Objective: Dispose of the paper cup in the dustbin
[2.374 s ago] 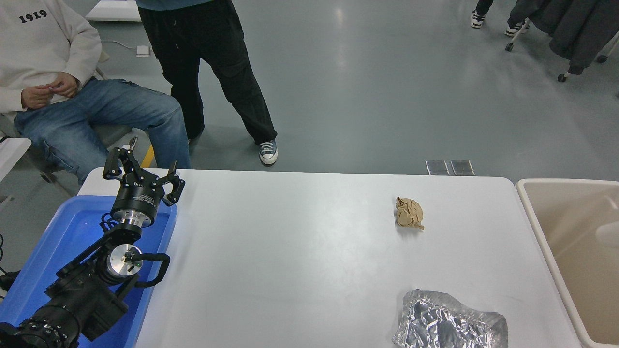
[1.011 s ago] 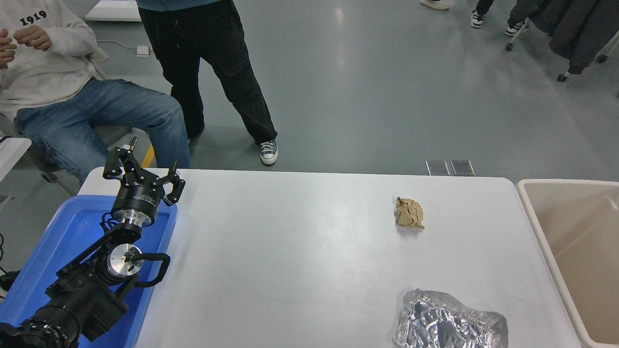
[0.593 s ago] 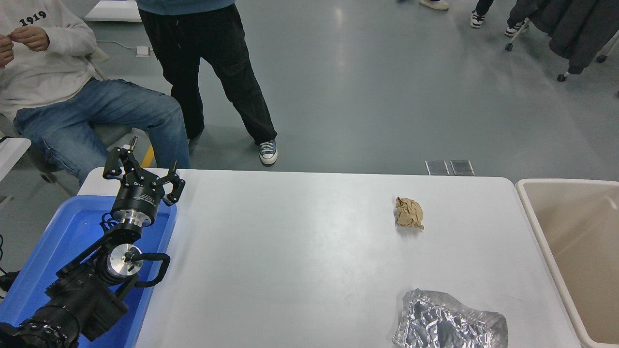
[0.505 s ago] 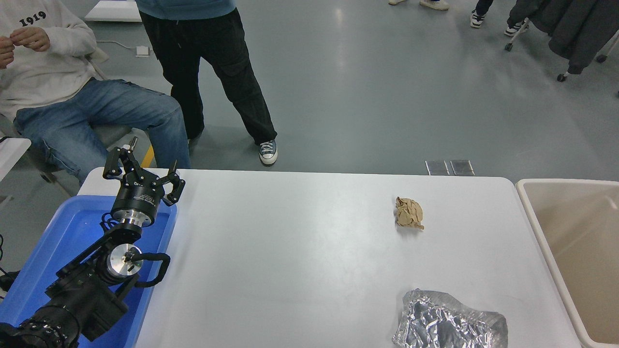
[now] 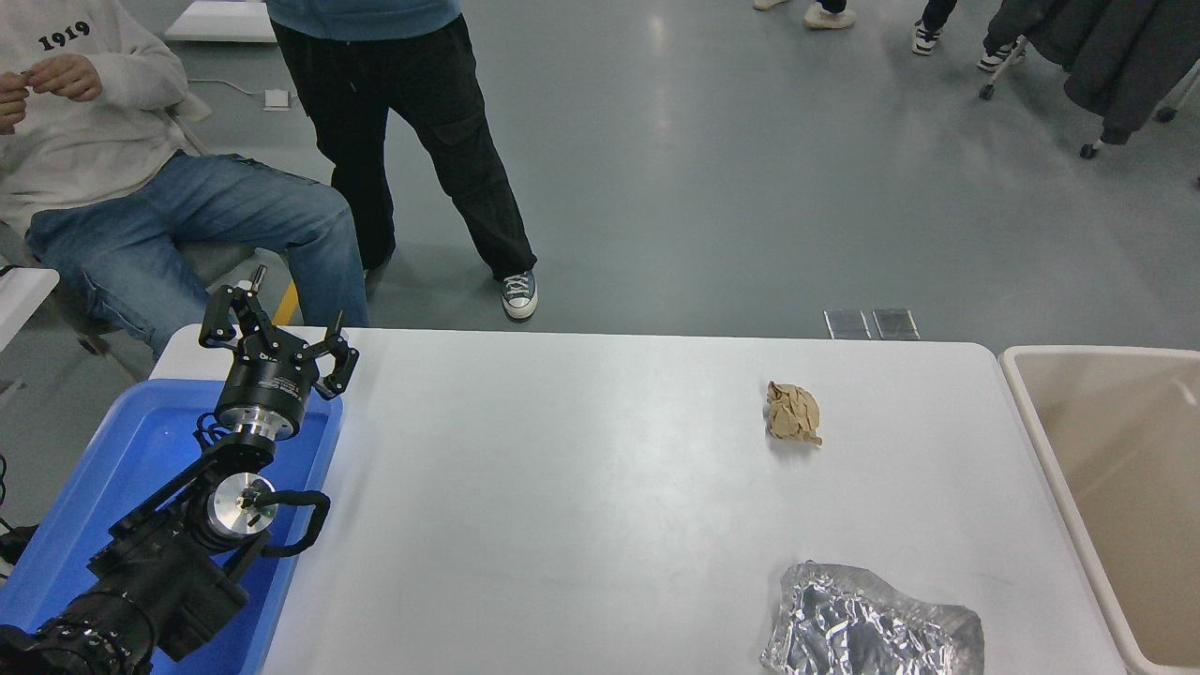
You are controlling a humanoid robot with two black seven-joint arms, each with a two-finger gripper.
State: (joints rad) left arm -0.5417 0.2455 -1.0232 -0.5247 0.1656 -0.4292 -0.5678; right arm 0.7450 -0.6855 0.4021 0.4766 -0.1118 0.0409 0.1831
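Left tool [image 5: 277, 333] parked, fingers spread (empty), far from beige round-rimmed dustbin [image 5: 1036, 427].

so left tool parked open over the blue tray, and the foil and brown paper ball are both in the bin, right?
Not quite. The head view shows the foil and brown paper ball both on the white table, outside the bin. The left tool is parked open over the blue tray.

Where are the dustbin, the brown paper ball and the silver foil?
dustbin [image 5: 1031, 427]: head view, left rim.
brown paper ball [image 5: 793, 412]: head view, crumpled middle.
silver foil [image 5: 867, 626]: head view, crinkled middle.
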